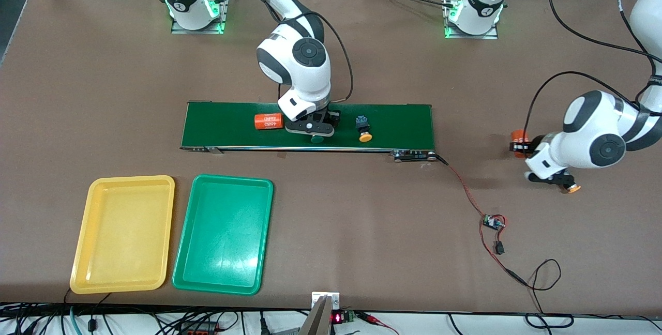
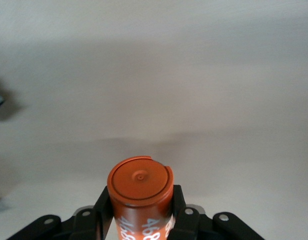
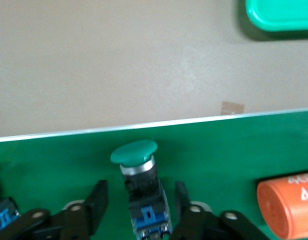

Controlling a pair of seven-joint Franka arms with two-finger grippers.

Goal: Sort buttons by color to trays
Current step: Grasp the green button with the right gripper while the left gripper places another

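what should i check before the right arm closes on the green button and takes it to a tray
1. Right pincer open: ok.
2. Green button lies between its fingers, on the conveyor belt: ok.
3. Fingers not yet touching the button body: ok.
4. Orange cylinder beside it on the belt lies outside the fingers: ok.
5. Green tray holds nothing: ok.
6. Left pincer shut on another orange cylinder, over bare table toward the left arm's end: ok.
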